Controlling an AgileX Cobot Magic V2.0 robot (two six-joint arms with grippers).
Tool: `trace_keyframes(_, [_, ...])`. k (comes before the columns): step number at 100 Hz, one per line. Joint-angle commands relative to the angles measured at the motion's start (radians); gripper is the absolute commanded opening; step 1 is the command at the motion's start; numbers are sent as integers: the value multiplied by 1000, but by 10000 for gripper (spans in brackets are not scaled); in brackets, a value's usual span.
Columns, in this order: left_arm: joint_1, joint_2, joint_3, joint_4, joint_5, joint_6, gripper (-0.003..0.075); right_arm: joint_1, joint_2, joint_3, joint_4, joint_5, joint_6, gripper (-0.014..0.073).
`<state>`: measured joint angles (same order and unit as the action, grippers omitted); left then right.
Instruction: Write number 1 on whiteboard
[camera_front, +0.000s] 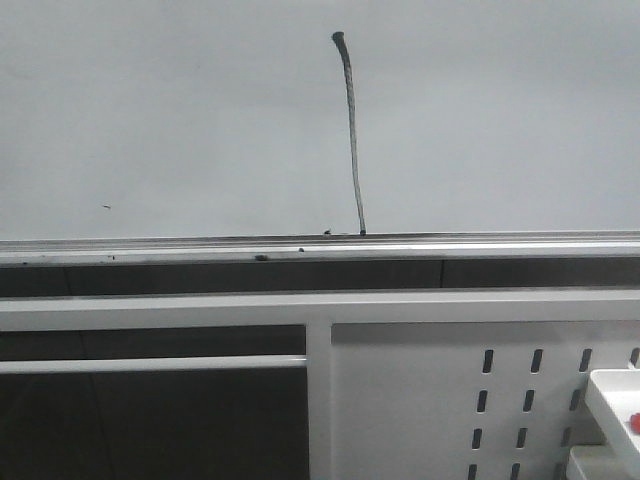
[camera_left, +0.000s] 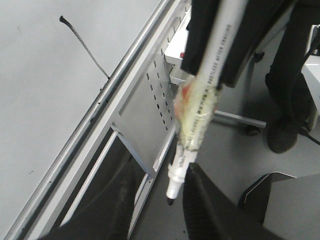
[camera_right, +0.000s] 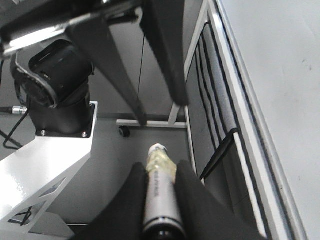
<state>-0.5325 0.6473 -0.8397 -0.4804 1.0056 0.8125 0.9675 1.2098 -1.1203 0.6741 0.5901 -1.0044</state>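
The whiteboard (camera_front: 150, 120) fills the upper front view, above its silver rail (camera_front: 200, 250). The number 1 (camera_front: 352, 130) is a thin dark stroke with a small hook at its top, reaching down to the rail. It also shows in the left wrist view (camera_left: 85, 47). My right gripper (camera_right: 160, 164) is shut on a white marker (camera_right: 160, 195) with yellowish tape, uncapped. In the left wrist view the right gripper (camera_left: 212, 45) holds the marker (camera_left: 200, 100) with its dark tip pointing down between the spread fingers of my left gripper (camera_left: 159, 165), which is open. Neither gripper shows in the front view.
A white perforated panel (camera_front: 480, 400) and white frame bars stand below the board. A white tray (camera_front: 615, 400) with a red item sits at the lower right. A person's dark legs and shoe (camera_left: 285, 135) stand on the floor nearby. A black arm base (camera_right: 60, 90) sits on a white mount.
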Motion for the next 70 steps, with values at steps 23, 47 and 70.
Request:
trace_keyframes(23, [-24,43,-36,-33,-29,54,222,21,-20,-48,22,-47,-5,-69])
trace_keyframes(47, [-26,78,-36,-21,-29,54,222,67,-20,-48,20,-69,-5,-69])
trace_keyframes(70, [-26,95,-36,-24,-29,54,222,67,-34,-48,21,-106,-6,-69])
